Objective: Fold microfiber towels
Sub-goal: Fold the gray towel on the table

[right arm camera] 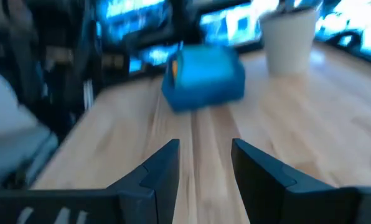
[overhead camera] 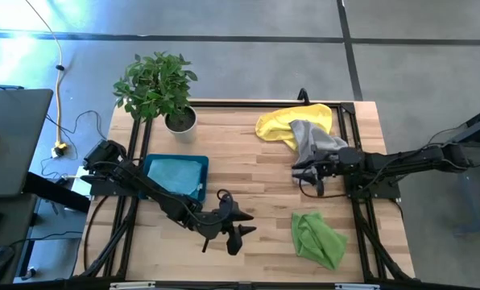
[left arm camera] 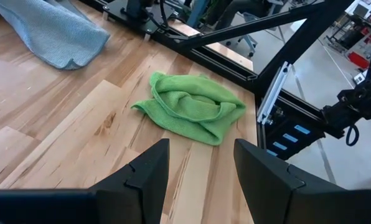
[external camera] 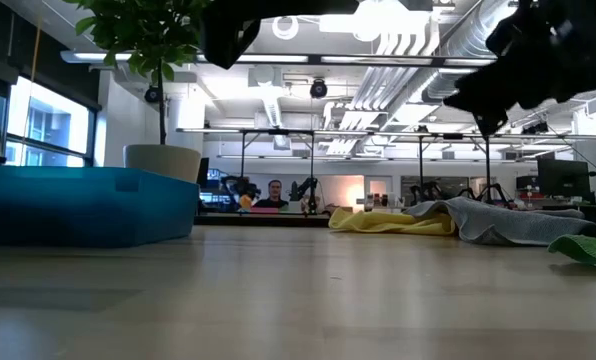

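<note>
Both grippers hang empty, fingers apart: left gripper (overhead camera: pixel 238 234) just beside the green towel (overhead camera: pixel 316 238) (crumpled), right gripper (overhead camera: pixel 306 179) farther off, by the grey towel (overhead camera: pixel 312 138).

Both arms are showing as matte black, jointed links with black cables looping alongside — the left gripper (overhead camera: pixel 238 234) and right gripper (overhead camera: pixel 308 179) each carrying two broad, angular, wedge-shaped black fingers (left arm camera: pixel 145 177).

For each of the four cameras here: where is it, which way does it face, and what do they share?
High: overhead, straight down; both arms, table.
Low: tabletop level, across to the room; arms dark overhead, teal tray.
Left wrist: past open left end effector toward green towel.
Right wrist: past open right end effector toward the tray.
Shared: tray, high, low, right wrist.
</note>
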`<state>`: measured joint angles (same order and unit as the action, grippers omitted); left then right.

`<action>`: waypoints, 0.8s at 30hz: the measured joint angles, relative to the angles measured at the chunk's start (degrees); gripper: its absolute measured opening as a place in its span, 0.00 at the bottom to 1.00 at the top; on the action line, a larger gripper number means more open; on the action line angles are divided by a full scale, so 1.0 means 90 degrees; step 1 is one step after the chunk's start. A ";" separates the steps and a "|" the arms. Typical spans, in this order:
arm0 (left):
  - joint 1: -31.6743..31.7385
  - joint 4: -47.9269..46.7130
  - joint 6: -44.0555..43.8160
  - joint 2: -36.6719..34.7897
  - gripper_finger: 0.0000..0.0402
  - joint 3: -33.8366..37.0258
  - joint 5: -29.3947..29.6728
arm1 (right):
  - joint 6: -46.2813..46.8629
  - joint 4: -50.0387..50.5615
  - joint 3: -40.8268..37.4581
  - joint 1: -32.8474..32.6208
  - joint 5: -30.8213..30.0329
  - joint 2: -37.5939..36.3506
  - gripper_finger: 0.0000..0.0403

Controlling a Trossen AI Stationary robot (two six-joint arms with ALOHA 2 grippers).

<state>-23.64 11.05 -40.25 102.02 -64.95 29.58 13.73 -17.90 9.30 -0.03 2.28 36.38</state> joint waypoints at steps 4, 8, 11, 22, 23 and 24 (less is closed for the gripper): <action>0.0000 0.0000 -0.0001 0.0000 0.42 0.0000 0.0000 | 0.0602 -0.0787 0.0000 0.0002 -0.0398 -0.0002 0.34; -0.0002 0.0000 -0.0005 0.0000 0.42 0.0000 0.0000 | 0.0607 -0.1128 0.0002 0.0000 -0.0389 -0.0014 0.34; -0.0029 0.0000 -0.0004 0.0000 0.42 0.0000 -0.0001 | 0.0603 -0.1184 0.0002 0.0000 -0.0302 -0.0016 0.34; -0.0025 -0.0002 -0.0002 0.0000 0.42 0.0000 -0.0002 | 0.0637 -0.1285 0.0002 -0.0010 -0.0030 -0.0007 0.34; -0.0024 -0.0002 -0.0002 0.0000 0.42 0.0000 -0.0002 | 0.0639 -0.1333 0.0002 -0.0010 -0.0024 -0.0007 0.34; -0.0025 -0.0002 -0.0002 0.0000 0.42 0.0000 -0.0002 | 0.0640 -0.1368 0.0002 -0.0010 -0.0019 -0.0010 0.34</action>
<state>-23.86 11.03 -40.27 102.02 -64.95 29.56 19.49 -30.21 9.32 -0.12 2.11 36.29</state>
